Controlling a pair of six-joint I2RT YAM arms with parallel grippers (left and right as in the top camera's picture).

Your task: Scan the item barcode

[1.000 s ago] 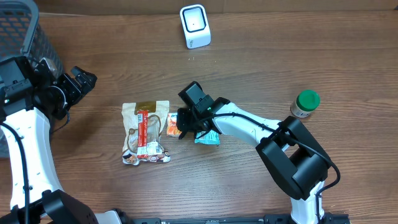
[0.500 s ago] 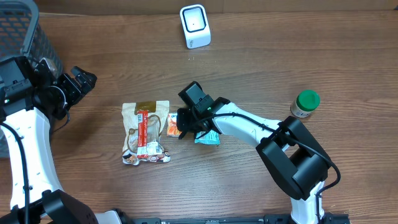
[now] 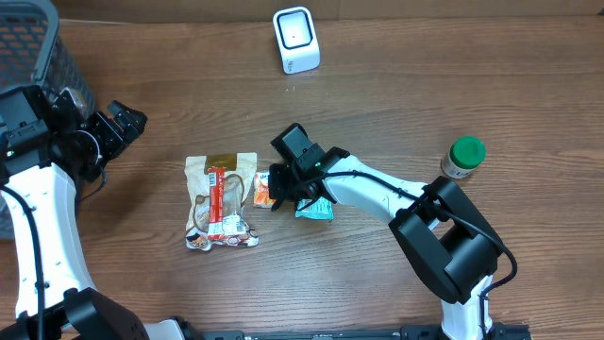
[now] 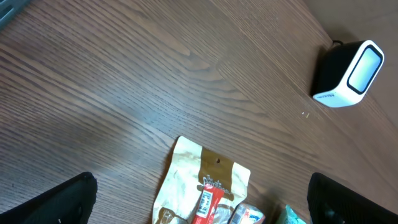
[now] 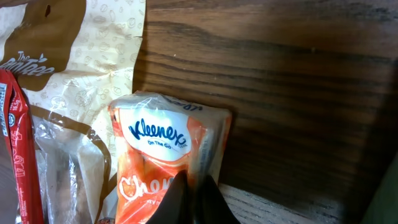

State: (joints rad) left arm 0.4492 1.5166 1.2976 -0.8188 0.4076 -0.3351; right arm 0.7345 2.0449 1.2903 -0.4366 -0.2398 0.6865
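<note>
The right gripper pinches the orange Kleenex pack lying just beside the snack bag, while the left gripper hangs wide open off to the left of that bag.

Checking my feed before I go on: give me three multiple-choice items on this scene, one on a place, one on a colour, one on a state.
1. Where does the scanner stand?
A. on the far side, beyond the snack bag
B. on the near side, in front of the snack bag
C. lying on top of the snack bag

2. What colour is the lid of the jar?
A. red
B. green
C. white

3. How does the right gripper stand?
A. wide open, holding nothing
B. shut on the scanner
C. shut on the Kleenex pack

Answers:
1 A: the overhead view shows it upright at the far side, past the bag.
2 B: the lid is plainly green.
3 C: the right wrist view shows the fingertips pinched together on the pack's edge.
</note>
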